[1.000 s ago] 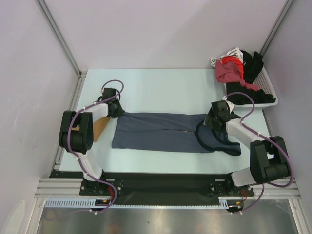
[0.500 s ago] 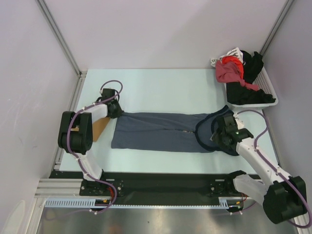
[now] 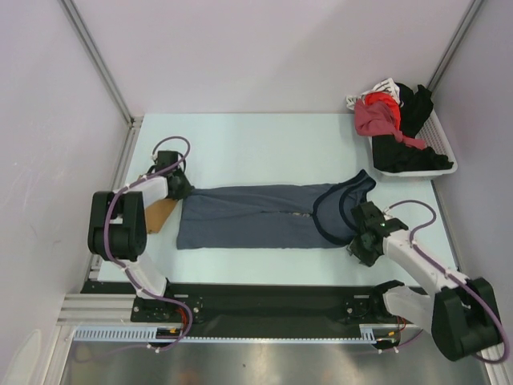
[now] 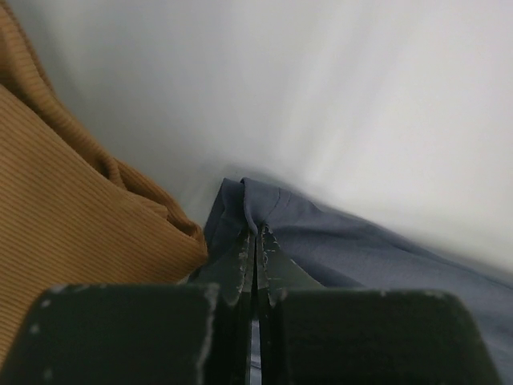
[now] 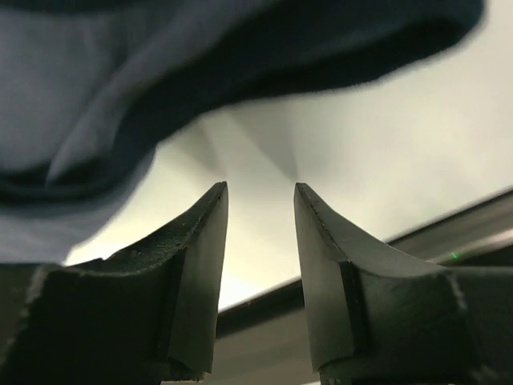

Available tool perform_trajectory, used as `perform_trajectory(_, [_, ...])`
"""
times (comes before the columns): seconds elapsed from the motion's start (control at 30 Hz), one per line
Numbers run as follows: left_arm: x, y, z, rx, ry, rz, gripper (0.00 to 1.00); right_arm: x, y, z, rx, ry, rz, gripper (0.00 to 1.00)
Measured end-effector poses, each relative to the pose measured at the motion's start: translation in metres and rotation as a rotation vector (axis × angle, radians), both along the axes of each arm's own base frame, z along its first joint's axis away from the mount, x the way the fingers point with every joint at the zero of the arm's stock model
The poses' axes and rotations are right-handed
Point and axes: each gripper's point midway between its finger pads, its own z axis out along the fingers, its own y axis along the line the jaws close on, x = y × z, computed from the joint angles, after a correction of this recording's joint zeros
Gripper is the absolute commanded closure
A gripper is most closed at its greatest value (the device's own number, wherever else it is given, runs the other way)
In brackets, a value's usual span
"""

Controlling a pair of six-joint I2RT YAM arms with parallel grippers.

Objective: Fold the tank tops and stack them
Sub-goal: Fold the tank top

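On the pale table [image 3: 256, 148], the blue tank top [image 3: 248, 218] lies spread flat from left to right, with its darker-trimmed neck opening [image 3: 330, 215] at the right end. The left end effector [image 3: 178, 189] is clenched on the far left corner of that top. In the left wrist view its fingers [image 4: 240, 269] are pressed together with a small fold of blue cloth pinched at their tips. Just beside that corner, partly under the left arm, lies the tan tank top [image 3: 159, 213]. The right end effector [image 3: 358, 245] sits low at the near right edge of the blue tank top, by the neck opening, and is released. In the right wrist view its fingers stand apart with nothing between them, and the blue cloth lies just beyond the tips. At the far right of the table a white basket [image 3: 446, 166] holds a heap of clothes, red [image 3: 375, 117] and black [image 3: 414, 112] among them.
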Motion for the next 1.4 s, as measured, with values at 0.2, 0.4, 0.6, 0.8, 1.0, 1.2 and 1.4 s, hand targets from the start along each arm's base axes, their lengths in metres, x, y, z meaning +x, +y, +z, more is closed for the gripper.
perform_trajectory(0.2, [-0.018, -0.002, -0.002, -0.021, -0.009, 0.013, 1.00, 0.031, -0.001, -0.011, -0.029, 0.022, -0.030, 0.56])
perform_trajectory(0.4, [-0.034, -0.006, -0.003, -0.049, -0.041, 0.019, 1.00, 0.091, 0.001, -0.009, -0.039, -0.028, -0.050, 0.54])
perform_trajectory(0.6, [-0.050, -0.015, -0.004, -0.069, -0.069, -0.005, 1.00, 0.178, 0.014, -0.007, -0.042, -0.074, -0.043, 0.53])
perform_trajectory(0.8, [-0.072, -0.055, -0.005, -0.065, -0.075, -0.115, 1.00, 0.286, 0.040, -0.003, -0.010, -0.172, -0.022, 0.52])
perform_trajectory(1.0, [-0.116, -0.112, -0.006, -0.112, -0.059, -0.270, 1.00, 0.364, 0.060, 0.003, 0.035, -0.285, 0.004, 0.48])
perform_trajectory(1.2, [-0.168, -0.156, -0.008, -0.186, -0.045, -0.403, 1.00, 0.433, 0.085, 0.009, 0.133, -0.407, 0.087, 0.47])
perform_trajectory(1.4, [-0.231, -0.213, -0.008, -0.274, 0.006, -0.549, 1.00, 0.472, 0.115, 0.014, 0.244, -0.499, 0.179, 0.43])
